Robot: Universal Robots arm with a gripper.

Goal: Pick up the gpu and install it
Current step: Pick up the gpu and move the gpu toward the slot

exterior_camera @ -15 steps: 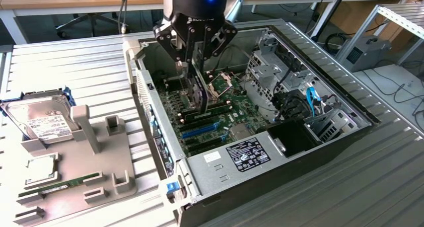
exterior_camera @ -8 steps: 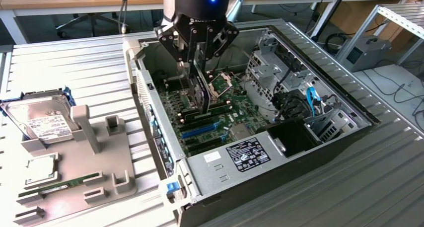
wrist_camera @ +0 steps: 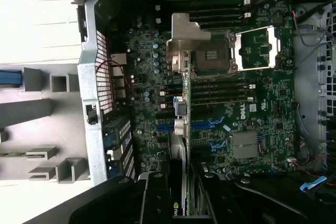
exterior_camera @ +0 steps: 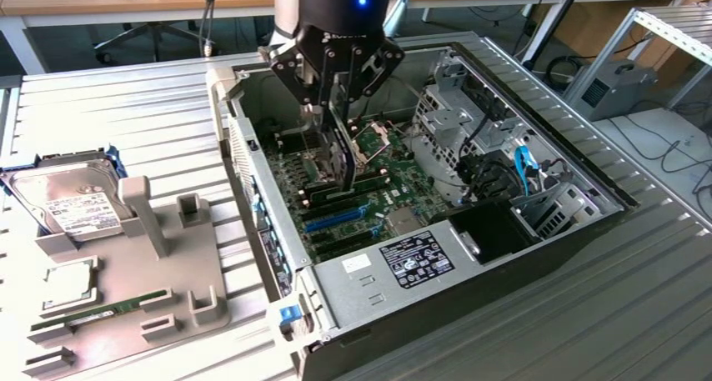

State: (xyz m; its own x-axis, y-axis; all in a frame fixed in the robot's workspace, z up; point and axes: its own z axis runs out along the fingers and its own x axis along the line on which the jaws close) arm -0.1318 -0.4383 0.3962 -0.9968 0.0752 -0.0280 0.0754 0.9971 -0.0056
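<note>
The gpu [exterior_camera: 337, 160] hangs edge-down inside the open computer case [exterior_camera: 239, 139], its lower end just above the motherboard [exterior_camera: 392, 193] near the blue slots [exterior_camera: 333, 221]. My gripper [exterior_camera: 333, 118] is shut on its upper edge, reaching down into the case from above. In the wrist view the gpu [wrist_camera: 179, 145] shows edge-on as a thin strip with a metal bracket end, running from between my fingers [wrist_camera: 155, 198] out over the blue slots [wrist_camera: 203, 124]. The open CPU socket [wrist_camera: 212, 56] lies beyond it.
A grey fixture tray [exterior_camera: 122, 256] stands at the exterior view's left, with a hard drive [exterior_camera: 67, 202], a CPU [exterior_camera: 67, 277] and a RAM stick [exterior_camera: 100, 310]. Inside the case are a drive cage [exterior_camera: 456, 118], cables [exterior_camera: 521, 168] and a power supply [exterior_camera: 418, 260].
</note>
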